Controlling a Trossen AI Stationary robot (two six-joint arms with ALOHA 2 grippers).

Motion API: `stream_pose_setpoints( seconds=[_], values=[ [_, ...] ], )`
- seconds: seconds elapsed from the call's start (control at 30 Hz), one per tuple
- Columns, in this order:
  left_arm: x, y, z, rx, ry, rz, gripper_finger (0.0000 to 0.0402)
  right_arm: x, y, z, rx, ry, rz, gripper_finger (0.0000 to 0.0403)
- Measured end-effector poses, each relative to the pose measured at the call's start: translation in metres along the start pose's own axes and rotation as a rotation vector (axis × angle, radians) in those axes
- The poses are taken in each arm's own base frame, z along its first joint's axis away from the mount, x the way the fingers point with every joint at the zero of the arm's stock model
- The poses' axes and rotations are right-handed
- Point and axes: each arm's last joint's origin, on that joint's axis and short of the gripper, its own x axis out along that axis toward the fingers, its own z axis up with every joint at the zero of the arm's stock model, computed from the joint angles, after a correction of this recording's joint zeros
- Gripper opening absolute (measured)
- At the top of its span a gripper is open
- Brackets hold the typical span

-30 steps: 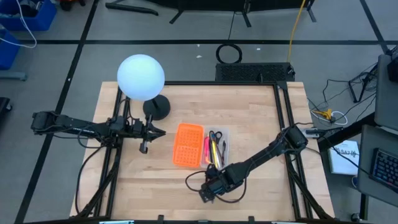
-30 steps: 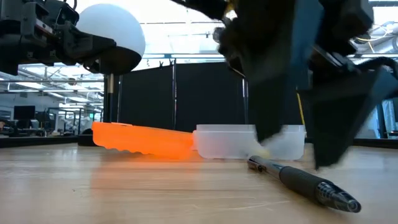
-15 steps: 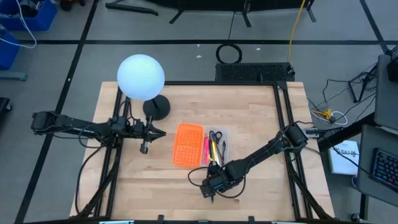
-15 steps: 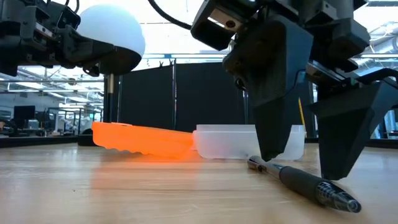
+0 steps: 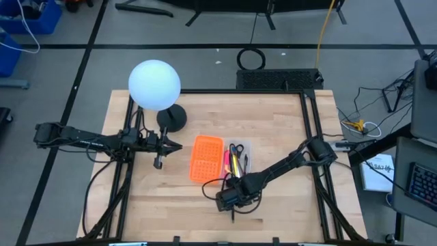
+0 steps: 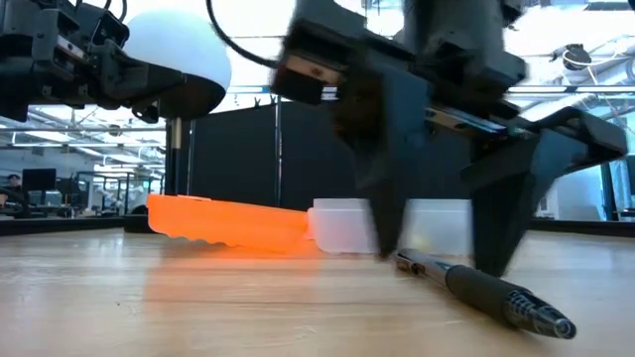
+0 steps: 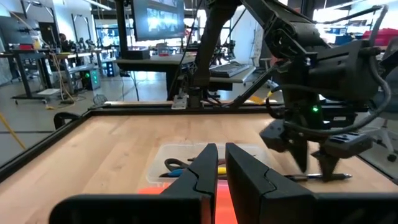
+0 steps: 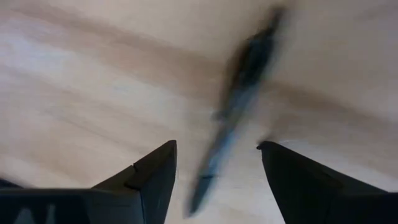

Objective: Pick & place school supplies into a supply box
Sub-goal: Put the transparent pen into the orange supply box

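Observation:
A black pen (image 6: 486, 288) lies flat on the wood near the table's front edge; it also shows blurred in the right wrist view (image 8: 239, 93). My right gripper (image 6: 434, 263) points down over it, open, one fingertip on each side of the pen, low over the table; I see no touch. The supply box lies open behind it, with an orange holed half (image 5: 207, 158) and a clear tray (image 5: 240, 161) holding scissors and yellow and pink pens. My left gripper (image 7: 216, 168) waits level at the table's left, shut and empty.
A white globe lamp (image 5: 155, 85) on a black round base (image 5: 174, 119) stands at the back left, close to my left arm. Bare wood lies to the right of the box and along the front edge.
My right gripper has come down toward the pen and shifted a little toward the table's far edge, rolling its wrist; its fingertips, which hung above the pen, now stand low on either side of it. The pen has not moved.

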Motion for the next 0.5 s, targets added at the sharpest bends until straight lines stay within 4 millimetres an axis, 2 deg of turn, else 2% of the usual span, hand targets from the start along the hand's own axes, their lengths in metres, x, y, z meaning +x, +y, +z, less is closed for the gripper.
stream_pose_setpoints(
  seconds=[0.13, 0.5],
  values=[
    [0.000, 0.000, 0.000, 0.000, 0.004, 0.001, 0.0035, 0.013, -0.001, -0.004, 0.004, 0.027, -0.025, 0.0212],
    [0.000, 0.000, -0.001, -0.029, 0.014, 0.000, 0.0035, 0.014, -0.011, -0.014, 0.013, -0.194, -0.080, 0.0158]
  ],
)
